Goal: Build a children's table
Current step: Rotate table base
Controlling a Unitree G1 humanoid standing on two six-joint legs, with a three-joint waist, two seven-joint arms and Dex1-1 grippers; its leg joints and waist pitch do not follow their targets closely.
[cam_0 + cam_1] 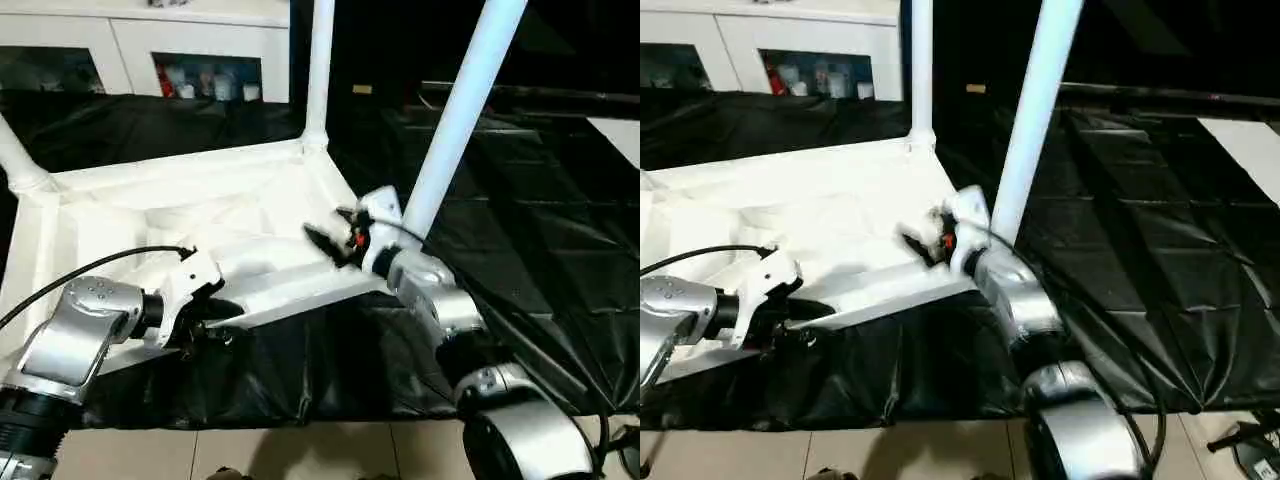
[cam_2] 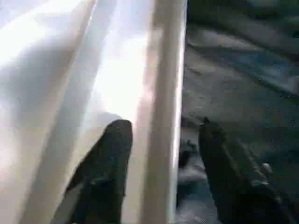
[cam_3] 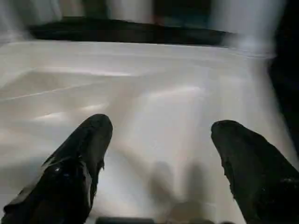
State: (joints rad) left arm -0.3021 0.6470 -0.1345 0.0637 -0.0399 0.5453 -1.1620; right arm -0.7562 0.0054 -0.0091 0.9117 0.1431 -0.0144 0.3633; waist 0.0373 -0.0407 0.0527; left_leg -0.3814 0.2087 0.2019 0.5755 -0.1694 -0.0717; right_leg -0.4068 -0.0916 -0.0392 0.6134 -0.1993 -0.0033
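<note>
The white tabletop (image 1: 200, 210) lies underside up on a black cloth. Three white legs stand upright in its corner sockets: one at the far right corner (image 1: 320, 70), one at the near right corner (image 1: 462, 110), one at the far left (image 1: 18, 160). At the tabletop's near edge, my left gripper (image 1: 205, 325) is open. In the left wrist view its fingers (image 2: 110, 158) straddle the near rim (image 2: 161, 93) with a gap on the outer side. My right gripper (image 1: 328, 238) hovers open over the ribbed underside (image 3: 159, 93), just left of the near right leg, holding nothing.
A white cabinet with glass doors (image 1: 200, 50) stands behind the work. Black cloth (image 1: 520, 220) covers the surface to the right and front. Pale floor tiles (image 1: 300, 450) show at the near edge. A black cable (image 1: 90, 268) loops over my left forearm.
</note>
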